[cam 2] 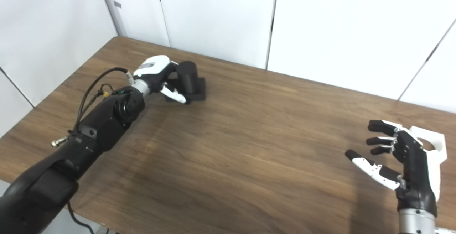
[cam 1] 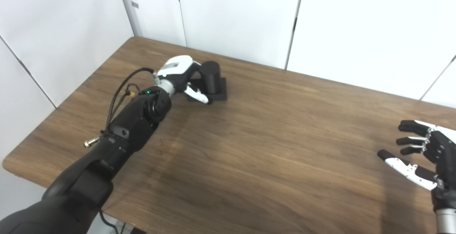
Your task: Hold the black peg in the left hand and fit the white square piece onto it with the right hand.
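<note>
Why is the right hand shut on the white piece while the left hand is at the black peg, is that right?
Not quite. The right hand is open and holds nothing; the white piece sits behind it, as the right eye view shows. The left hand is at the black peg.

2 head cameras look down at the same table (cam 1: pixel 270 148).

left hand (cam 1: pixel 180 75) curled far forward, right hand (cam 2: pixel 399 159) spread, fingers (cam 2: pixel 381 127) apart

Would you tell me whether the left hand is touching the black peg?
Touching: in the left eye view, the left hand has its fingers wrapped against the black peg.
</note>
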`<act>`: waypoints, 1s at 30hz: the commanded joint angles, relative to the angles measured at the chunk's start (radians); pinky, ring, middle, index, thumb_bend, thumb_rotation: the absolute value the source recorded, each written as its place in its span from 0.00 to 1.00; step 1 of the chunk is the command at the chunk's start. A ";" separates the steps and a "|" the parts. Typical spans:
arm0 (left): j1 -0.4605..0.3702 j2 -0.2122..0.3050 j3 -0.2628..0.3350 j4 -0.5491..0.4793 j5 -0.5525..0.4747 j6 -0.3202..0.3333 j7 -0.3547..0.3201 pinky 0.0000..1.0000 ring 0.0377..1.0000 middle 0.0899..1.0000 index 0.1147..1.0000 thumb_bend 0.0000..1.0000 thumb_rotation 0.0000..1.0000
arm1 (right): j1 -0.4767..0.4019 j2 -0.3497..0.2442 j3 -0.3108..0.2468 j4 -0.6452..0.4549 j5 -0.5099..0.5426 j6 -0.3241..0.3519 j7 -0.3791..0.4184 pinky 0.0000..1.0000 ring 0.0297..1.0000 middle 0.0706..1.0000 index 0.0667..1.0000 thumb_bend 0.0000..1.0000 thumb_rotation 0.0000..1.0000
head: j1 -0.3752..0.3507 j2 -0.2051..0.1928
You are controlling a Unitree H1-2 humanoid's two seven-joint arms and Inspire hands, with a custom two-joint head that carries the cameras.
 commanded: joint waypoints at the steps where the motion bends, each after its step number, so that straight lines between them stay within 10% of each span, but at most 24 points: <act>1: -0.024 0.016 -0.015 -0.045 0.006 -0.058 0.002 0.69 0.84 0.79 0.42 0.52 0.07 | -0.027 -0.006 -0.006 -0.033 0.005 -0.030 -0.010 0.45 0.55 0.65 0.63 0.58 0.00 | 0.001 0.001; 11: -0.025 0.011 -0.057 -0.067 -0.063 -0.246 -0.091 0.80 0.89 0.82 0.42 0.52 0.07 | -0.031 -0.011 -0.005 -0.017 0.001 -0.057 -0.014 0.44 0.54 0.64 0.63 0.58 0.00 | -0.009 0.000; 30: -0.009 -0.074 -0.133 -0.126 -0.052 -0.344 -0.167 0.71 0.88 0.83 0.42 0.52 0.07 | -0.032 -0.012 -0.005 -0.003 0.003 -0.086 -0.016 0.44 0.55 0.64 0.63 0.58 0.00 | -0.058 0.012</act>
